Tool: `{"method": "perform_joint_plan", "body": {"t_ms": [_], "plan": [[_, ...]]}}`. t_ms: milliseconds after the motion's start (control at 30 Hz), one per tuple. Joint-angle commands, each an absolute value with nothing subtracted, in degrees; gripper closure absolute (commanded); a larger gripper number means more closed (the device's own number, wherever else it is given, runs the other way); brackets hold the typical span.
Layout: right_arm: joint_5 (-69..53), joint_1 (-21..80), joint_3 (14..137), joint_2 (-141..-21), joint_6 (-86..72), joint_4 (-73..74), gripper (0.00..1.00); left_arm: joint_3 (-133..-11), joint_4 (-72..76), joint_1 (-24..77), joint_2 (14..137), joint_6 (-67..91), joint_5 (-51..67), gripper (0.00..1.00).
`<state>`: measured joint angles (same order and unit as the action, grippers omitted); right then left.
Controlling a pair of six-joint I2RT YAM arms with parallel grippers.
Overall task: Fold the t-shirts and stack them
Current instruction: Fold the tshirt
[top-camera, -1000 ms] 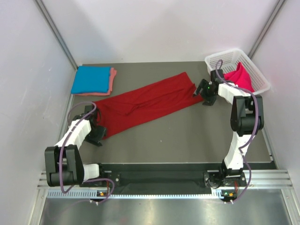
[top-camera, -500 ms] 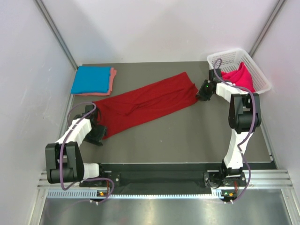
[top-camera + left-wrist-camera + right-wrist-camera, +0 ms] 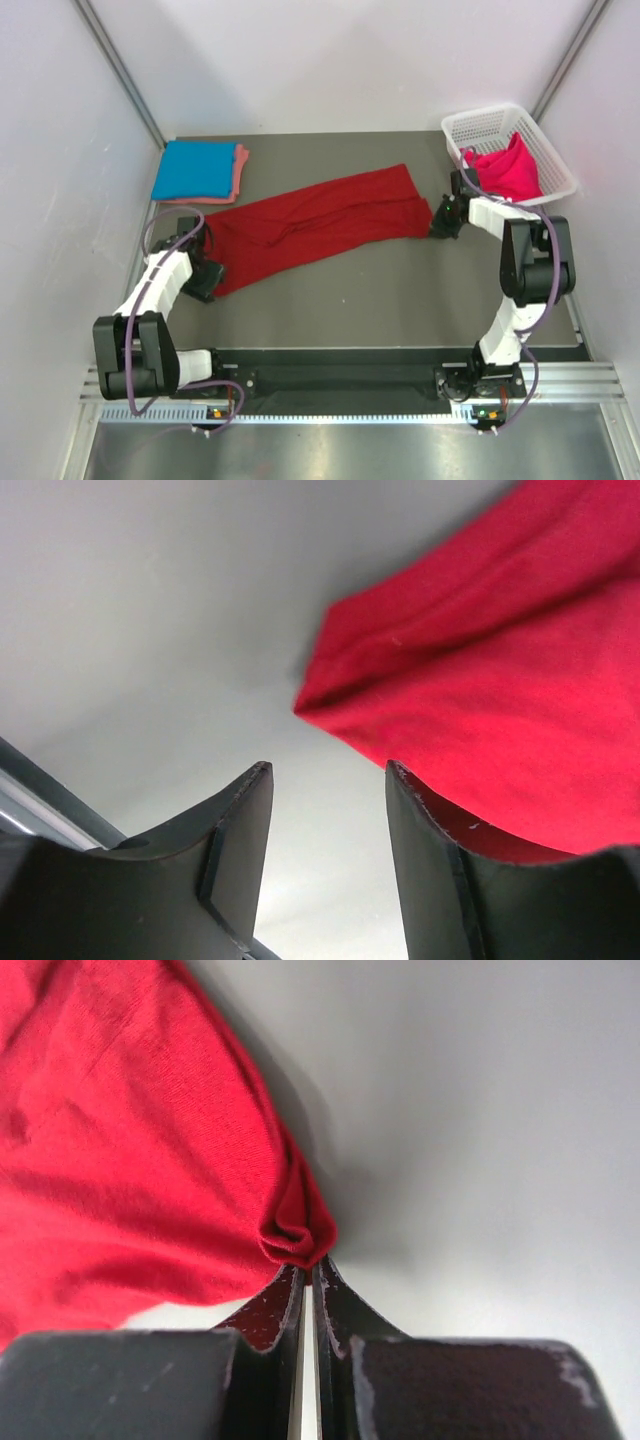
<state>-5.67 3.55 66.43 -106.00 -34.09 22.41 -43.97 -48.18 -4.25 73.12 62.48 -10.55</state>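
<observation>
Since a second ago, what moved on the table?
The right gripper, pinching a corner of the dark red shirt, dragged that end nearer the arms' bases and slightly right. The left gripper, open at the other end, the blue shirt, salmon shirt and hot pink shirt stayed put.

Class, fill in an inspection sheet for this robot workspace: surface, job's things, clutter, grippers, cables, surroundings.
Surface: dull grey table, flat.
Job's things: dark red shirt spread out diagonally; blue shirt folded on salmon pink shirt; hot pink shirt in white basket.
Clutter: nothing seen.
Grippers: left gripper open at the dark red shirt's left end; right gripper shut on its right corner.
Cables: purple cables looped along both arms.
Surroundings: white walls; metal rail at the near edge.
</observation>
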Motion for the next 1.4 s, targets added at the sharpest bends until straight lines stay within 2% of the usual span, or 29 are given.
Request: {"method": "perform_joint_plan", "body": {"t_ms": [0,300,433,600,767,800,833,933,1000,1033,1133,1367], "plan": [[-4.22,3.16,58.74,-97.49,-31.99,25.4,1.0,-47.72,-50.18,-3.7,70.32,58.19,-11.51,0.46],[-7.38,5.62,40.72,-75.96,-33.04,29.7,1.0,-54.4,-49.4,-2.99,67.94,50.99,-12.83,0.47],[-9.13,10.53,33.33,-64.72,-34.53,33.22,1.0,-57.38,-47.64,-2.99,69.08,45.36,-11.95,0.47],[-12.3,15.02,26.55,-56.7,-35.51,36.3,0.97,-58.97,-45.88,-2.9,70.66,42.1,-11.08,0.46],[-12.84,16.44,26.8,-56.07,-33.75,37.26,0.72,-61.87,-43.68,-2.99,74.26,40.34,-6.86,0.46],[-12.31,16.44,28.63,-56.6,-33.75,37.27,0.67,-62.57,-43.94,-2.99,74.96,39.91,-6.42,0.46],[-11.61,16.44,30.13,-57.3,-32.79,37.44,0.56,-64.14,-44.03,-2.99,76.45,39.55,-5.81,0.46],[-7.4,16.44,39.0,-61.25,-28.24,38.76,0.4,-67.49,-44.82,-2.99,79.79,38.67,-6.15,0.44],[-5.28,16.44,47.49,-66.41,-24.98,39.29,0.35,-69.77,-45.09,-2.99,81.64,38.76,-6.94,0.43],[-4.23,16.44,50.42,-68.53,-21.92,39.11,0.29,-70.48,-45.44,-3.08,83.3,38.67,-7.29,0.42],[-10.59,16.44,61.23,-79.07,-14.01,35.69,0.25,-71.72,-42.82,-3.08,86.21,36.48,-5.2,0.41],[-23.36,17.66,90.83,-104.39,-6.42,33.67,0.26,-74.36,-40.87,-2.99,92.99,36.82,-2.99,0.43]]}}
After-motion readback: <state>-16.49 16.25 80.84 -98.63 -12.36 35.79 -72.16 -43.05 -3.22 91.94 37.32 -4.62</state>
